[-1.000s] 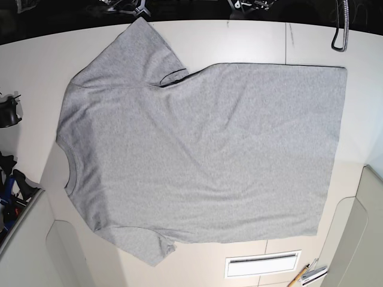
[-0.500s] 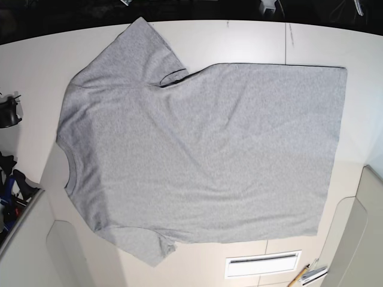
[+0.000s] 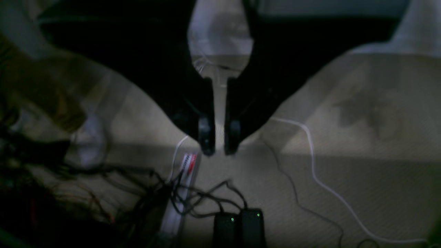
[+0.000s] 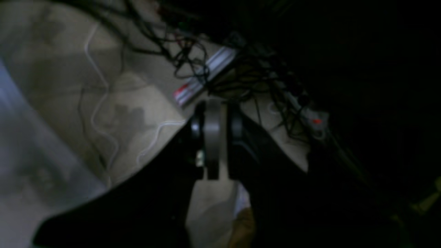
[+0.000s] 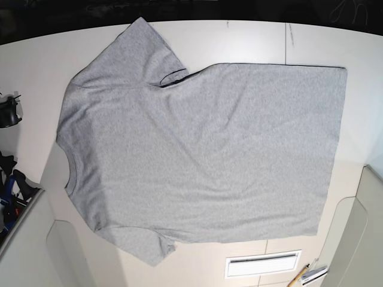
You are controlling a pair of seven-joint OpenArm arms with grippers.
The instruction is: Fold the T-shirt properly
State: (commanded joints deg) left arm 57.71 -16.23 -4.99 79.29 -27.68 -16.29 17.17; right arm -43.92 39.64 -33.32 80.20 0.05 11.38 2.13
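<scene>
The T-shirt [image 5: 203, 155] lies spread flat on the white table [image 5: 239, 39], plain grey side up. Its ribbed neck is at the left, its hem at the right, and one sleeve points to the far edge while the other points to the near edge. Neither gripper shows in the base view. In the left wrist view my left gripper [image 3: 219, 151] hangs over the floor, its fingers almost touching, holding nothing. My right gripper [image 4: 215, 120] also hangs over the floor with its fingers close together, and the T-shirt is out of both wrist views.
A white slotted label [image 5: 262, 263] and pencils [image 5: 306, 275] lie near the table's front edge. Dark gear [image 5: 8, 113] stands off the left edge. Below the arms the floor holds tangled cables [image 3: 155, 193], two power adapters [image 3: 237, 224] and a power strip [image 4: 206, 74].
The dark arm parts seen along the top edge of the base view have drawn back out of sight. The T-shirt has not moved.
</scene>
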